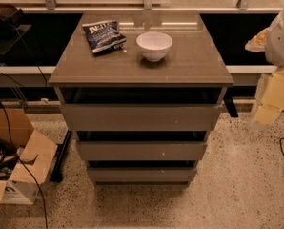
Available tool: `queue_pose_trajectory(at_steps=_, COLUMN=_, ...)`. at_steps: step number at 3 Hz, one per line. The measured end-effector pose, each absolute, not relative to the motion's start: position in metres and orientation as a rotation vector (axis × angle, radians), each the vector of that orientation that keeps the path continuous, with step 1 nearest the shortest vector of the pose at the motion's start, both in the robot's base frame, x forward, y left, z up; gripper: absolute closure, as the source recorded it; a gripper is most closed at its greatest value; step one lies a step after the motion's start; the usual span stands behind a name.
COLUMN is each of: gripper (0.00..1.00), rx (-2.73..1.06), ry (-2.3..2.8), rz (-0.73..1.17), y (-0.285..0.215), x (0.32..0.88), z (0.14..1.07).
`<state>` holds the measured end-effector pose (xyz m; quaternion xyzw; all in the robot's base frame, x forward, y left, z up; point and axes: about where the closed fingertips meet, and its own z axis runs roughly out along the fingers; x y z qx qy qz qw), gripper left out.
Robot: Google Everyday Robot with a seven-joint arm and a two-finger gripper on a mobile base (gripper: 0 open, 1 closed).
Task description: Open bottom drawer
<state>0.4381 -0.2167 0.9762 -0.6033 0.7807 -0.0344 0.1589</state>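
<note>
Grey-brown cabinet (pixel 142 66) stands on the speckled floor (pixel 237 185), and it has three plain drawer fronts without handles, one under the other. The bottom drawer (pixel 142 174) is the lowest front, close above the floor, and it looks the shortest and the narrowest of the three. A dark gap shows over its upper edge, as over the other two fronts. It does not stick out past the middle drawer (pixel 142 150), which carries a tiny white speck. The top drawer (pixel 141 117) has the tallest and widest front.

On the cabinet top, a dark blue snack bag (pixel 104 36) lies near the back left corner, a little turned. A white bowl (pixel 154 46) stands upright just to the right of it, near the middle of the surface, not touching the bag.

The gripper (pixel 274 97) is off the right edge of the cabinet top, higher than that surface, well apart from the bottom drawer and touching nothing. It appears as pale yellowish blurred shapes, and it is open.

An open cardboard box (pixel 23 161) stands on the floor at the left.
</note>
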Motion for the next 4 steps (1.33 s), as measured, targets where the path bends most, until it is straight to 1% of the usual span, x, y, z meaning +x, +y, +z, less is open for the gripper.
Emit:
queue_pose_trajectory(at_steps=1, gripper=0.0, rx=-1.722, ry=2.246, rz=-0.042, y=-0.217, x=0.432, z=0.964)
queue_pose_trajectory(at_steps=3, gripper=0.0, rx=-1.726, ry=2.207, rz=-0.072, y=-0.203, x=0.432, z=0.955)
queue_pose_trajectory(at_steps=4, gripper=0.0, rx=-1.748, ry=2.145, rz=-0.062, y=-0.192, x=0.44, z=0.934)
